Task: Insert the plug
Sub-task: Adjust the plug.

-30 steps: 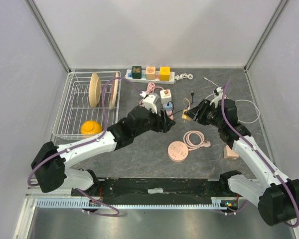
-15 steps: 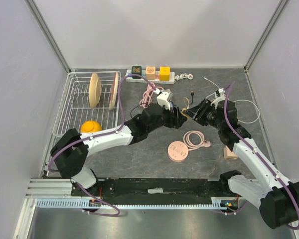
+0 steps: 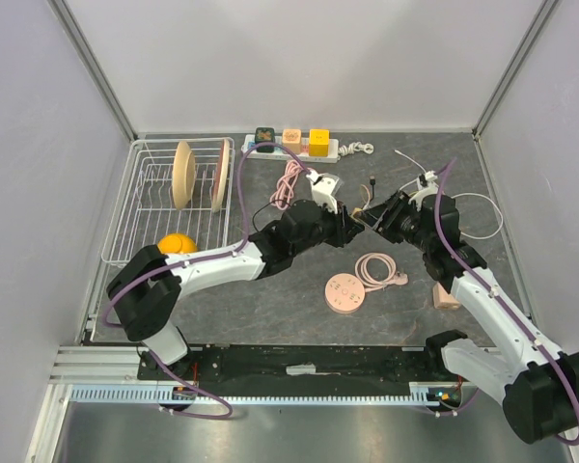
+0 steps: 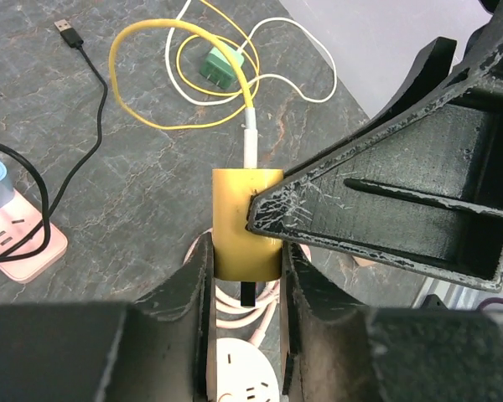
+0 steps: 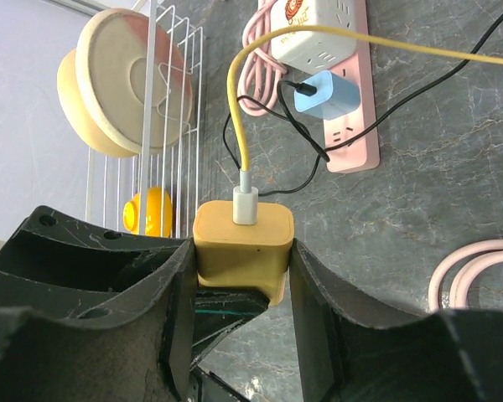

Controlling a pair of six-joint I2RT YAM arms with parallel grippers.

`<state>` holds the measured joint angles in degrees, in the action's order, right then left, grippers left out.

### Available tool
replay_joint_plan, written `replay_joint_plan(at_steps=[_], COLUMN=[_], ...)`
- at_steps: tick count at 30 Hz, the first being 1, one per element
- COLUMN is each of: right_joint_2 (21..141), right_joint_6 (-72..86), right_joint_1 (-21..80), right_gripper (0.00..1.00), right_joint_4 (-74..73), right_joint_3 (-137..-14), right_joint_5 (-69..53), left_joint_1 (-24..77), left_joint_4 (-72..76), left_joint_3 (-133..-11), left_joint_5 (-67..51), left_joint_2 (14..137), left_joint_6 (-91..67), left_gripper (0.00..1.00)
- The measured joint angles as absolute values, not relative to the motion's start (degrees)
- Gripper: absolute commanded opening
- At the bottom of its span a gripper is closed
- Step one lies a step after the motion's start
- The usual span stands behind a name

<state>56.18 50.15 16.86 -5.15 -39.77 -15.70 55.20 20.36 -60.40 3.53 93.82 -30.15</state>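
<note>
Grey stone-look table (image 3: 270,299), white walls. Dish rack (image 3: 121,222) sits far left. Left tool (image 4: 247,251) is clamped on the yellow plug (image 4: 247,201) mid-table, between the arms. Right tool (image 5: 241,260) pinches the same plug from the opposite end. Plug looks light, rigid and smooth, probably slippery. Best grip is the flat sides; the yellow cable (image 5: 241,134) may tug.
</note>
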Motion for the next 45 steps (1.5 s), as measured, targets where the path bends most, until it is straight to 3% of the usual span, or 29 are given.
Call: replay_joint_plan(at_steps=[2,4,7,13,23,45], right_joint_2=[56.2,56.2,56.2,56.4,58.1,60.1], right_joint_6=[50.0,49.6,48.6,47.3,46.2,43.3], right_joint_1=[16.9,16.7,16.8,15.4,12.6,11.0], right_gripper=[0.29,0.49,0.66,0.77,0.78,0.67], right_joint_4=[-5.1,-5.3,-6.7,-10.2,-11.5,-12.8], right_joint_3=[-39.8,-39.8,-40.1,-43.4,-46.0,-44.6], right_joint_5=[-15.8,-16.5,-18.5,-25.0,-34.3,-39.2], left_joint_1=[55.2,55.2,55.1,55.0,54.9,54.9], left_joint_4=[20.6,21.3,23.2,26.4,28.9,30.5], left_joint_3=[-60.4,-59.8,-57.3,-51.8,-48.8,-48.0], left_joint_5=[2.9,2.5,1.1,-2.0,-6.5,-9.6], left_joint_2=[93.8,93.7,92.4,88.7,86.3,84.7], left_joint_6=[-28.2,-25.6,-21.3,-10.9,-3.7,-3.4], left_gripper=[0.02,0.02,0.02,0.02,0.02,0.04])
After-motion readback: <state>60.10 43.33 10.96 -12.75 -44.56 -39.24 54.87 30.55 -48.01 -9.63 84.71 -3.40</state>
